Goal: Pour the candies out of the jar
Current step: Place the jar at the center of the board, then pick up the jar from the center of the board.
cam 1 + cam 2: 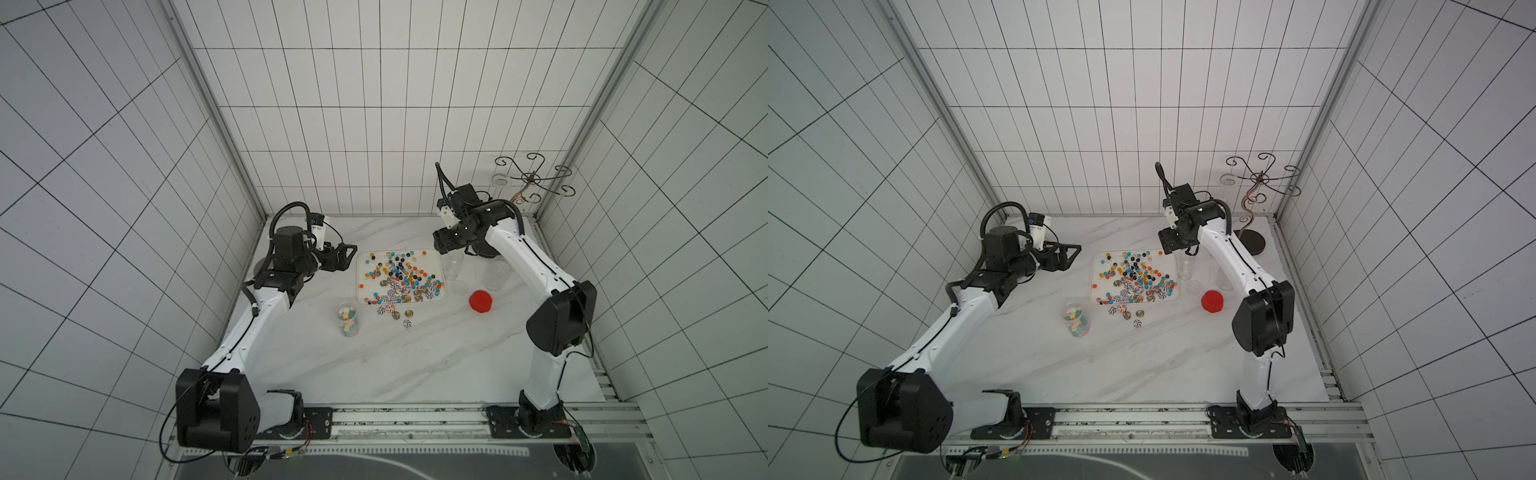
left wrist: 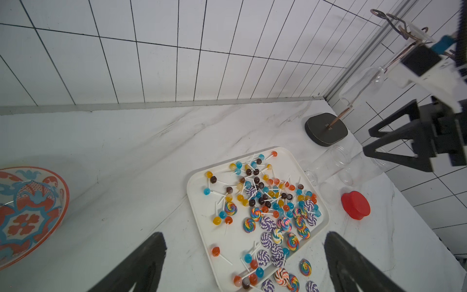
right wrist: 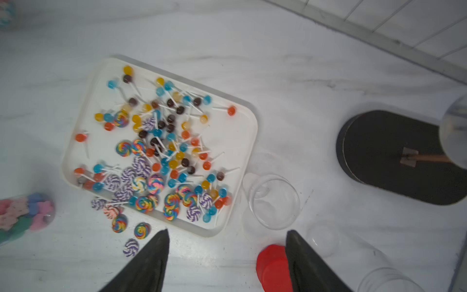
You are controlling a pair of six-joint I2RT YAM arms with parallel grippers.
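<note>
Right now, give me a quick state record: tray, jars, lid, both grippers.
tray: flat on the table, covered with candies
spilled candies: a few swirl discs on the table beside the tray's near edge
full jar: upright, pastel candies inside, not gripped
empty jars: two, clear, standing right of the tray
red lid: on the table near the empty jars
left gripper: open, empty, left of the tray
right gripper: open, empty, above the table by the empty jars
</note>
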